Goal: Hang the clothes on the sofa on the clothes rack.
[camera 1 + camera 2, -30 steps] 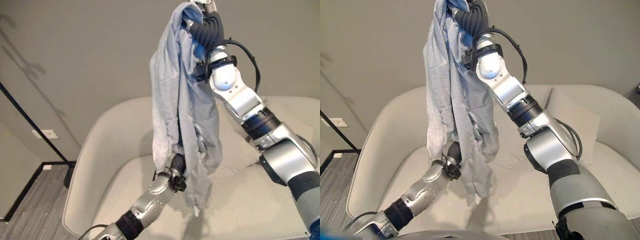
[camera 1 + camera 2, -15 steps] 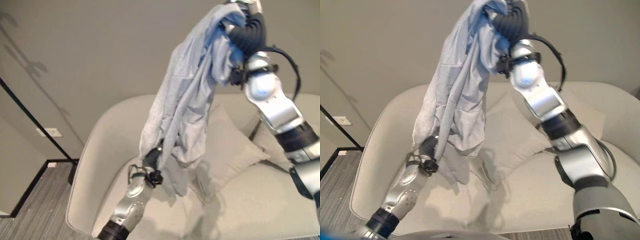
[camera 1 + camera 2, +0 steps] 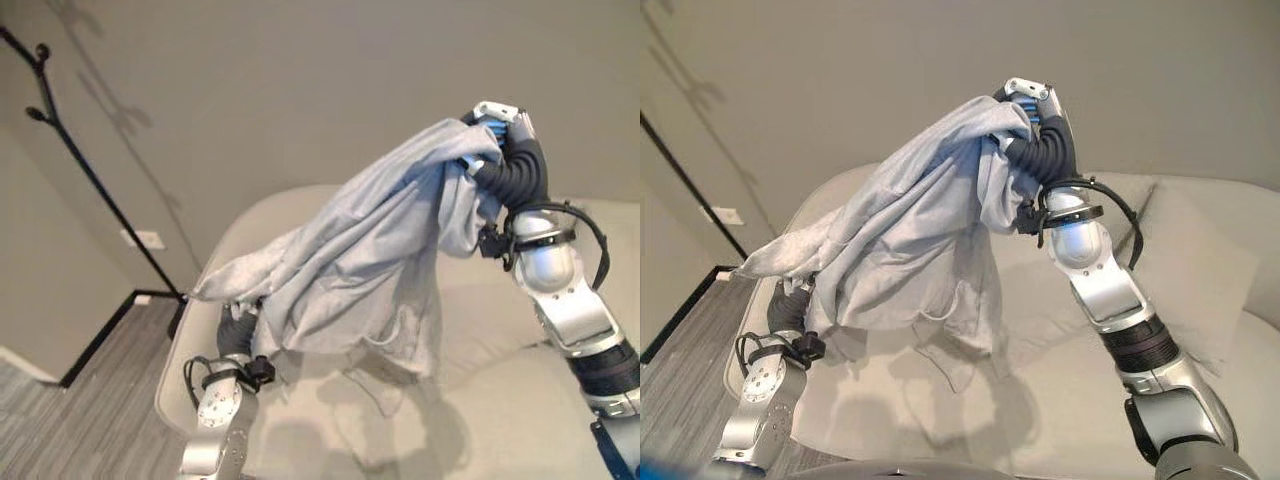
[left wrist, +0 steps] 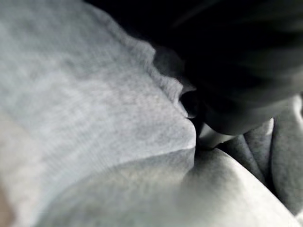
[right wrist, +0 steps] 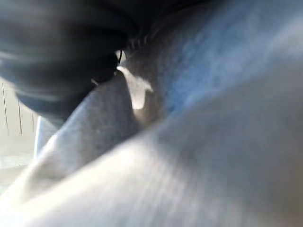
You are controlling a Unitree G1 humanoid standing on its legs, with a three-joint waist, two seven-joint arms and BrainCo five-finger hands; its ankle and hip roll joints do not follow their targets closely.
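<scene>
The left hand [image 3: 237,318] is low at the sofa's left side, visible under the edge of the grey garment [image 3: 350,270], its fingers closed on the cloth. The right hand [image 3: 500,125] is raised high to the right with the garment's top edge bunched round it; its fingertips show above the cloth, and they are closed on it. The garment is lifted clear of the sofa and stretches in a slant between the two hands, its loose lower part hanging down over the seat.

At far left a thin black clothes rack [image 3: 75,150] rises in front of the plain grey wall [image 3: 280,90], its top cut off by the frame, standing on a grey wood-look floor [image 3: 90,400]. The pale sofa [image 3: 480,400] fills the middle and right, with a cushion [image 3: 1200,280] against its back.

Both wrist views show grey fabric pressed close to a dark cover.
</scene>
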